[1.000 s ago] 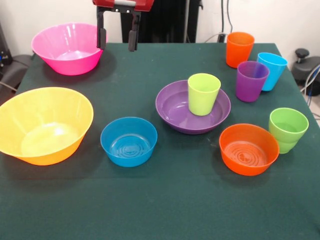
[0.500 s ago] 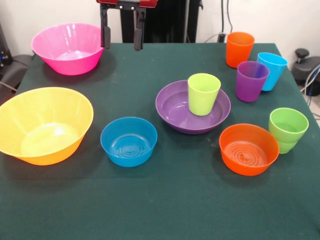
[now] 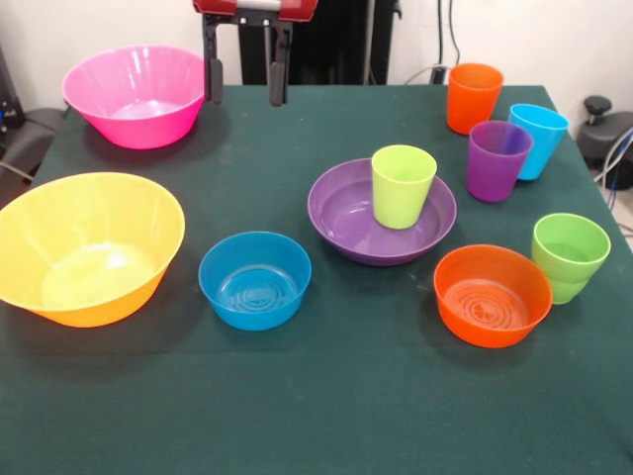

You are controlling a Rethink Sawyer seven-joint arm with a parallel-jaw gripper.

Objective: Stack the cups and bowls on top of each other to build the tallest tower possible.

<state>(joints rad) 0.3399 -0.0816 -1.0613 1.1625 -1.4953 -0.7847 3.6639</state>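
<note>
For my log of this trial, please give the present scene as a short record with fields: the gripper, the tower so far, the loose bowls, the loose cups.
gripper: gripper open, empty, raised beside the pink bowl
tower: lime-yellow cup upright inside the wide purple bowl, nothing on top
loose bowls: pink bowl, yellow-orange bowl, small blue bowl, small orange bowl
loose cups: orange cup, purple cup, light blue cup, green cup, all upright
surface: green table

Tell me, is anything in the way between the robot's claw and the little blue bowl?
Nothing visible is. The open gripper hangs beside the big pink plastic bowl, and only bare green table lies between it and the small round blue plastic bowl.
</note>
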